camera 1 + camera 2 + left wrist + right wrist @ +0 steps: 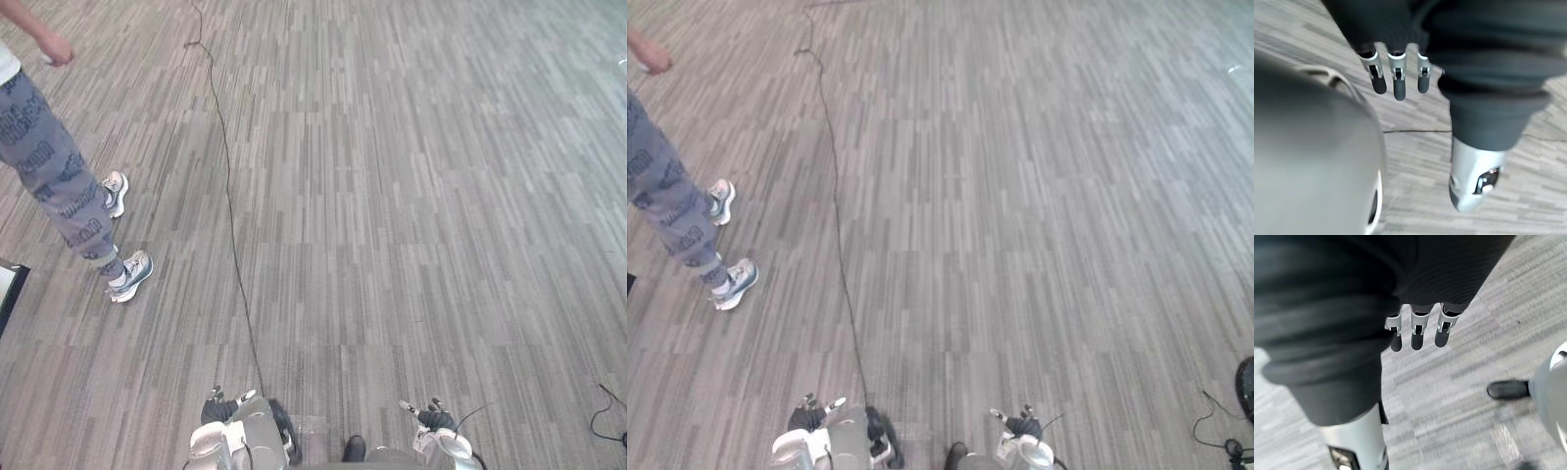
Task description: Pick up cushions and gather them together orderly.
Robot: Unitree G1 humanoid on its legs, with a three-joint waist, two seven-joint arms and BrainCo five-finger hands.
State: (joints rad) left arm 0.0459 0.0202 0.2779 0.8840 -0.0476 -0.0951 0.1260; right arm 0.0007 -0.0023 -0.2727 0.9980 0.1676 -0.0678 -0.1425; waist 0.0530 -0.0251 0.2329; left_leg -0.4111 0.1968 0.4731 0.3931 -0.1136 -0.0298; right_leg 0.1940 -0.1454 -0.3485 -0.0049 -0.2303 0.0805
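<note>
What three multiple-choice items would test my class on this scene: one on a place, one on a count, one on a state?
1. Where is the person?
A. To the robot's left
B. To the robot's right
C. Behind a table

2. How many of the person's shoes show?
A. One
B. Two
C. Four

3. How are the left hand and right hand?
A. Both shut on cushions
B. Both open, holding nothing
C. One open, one shut on a cushion

Answers:
1 A: the person stands at the left edge of both eye views.
2 B: two pale shoes rest on the floor.
3 B: each wrist view shows straight fingers hanging above the floor with nothing in them.
</note>
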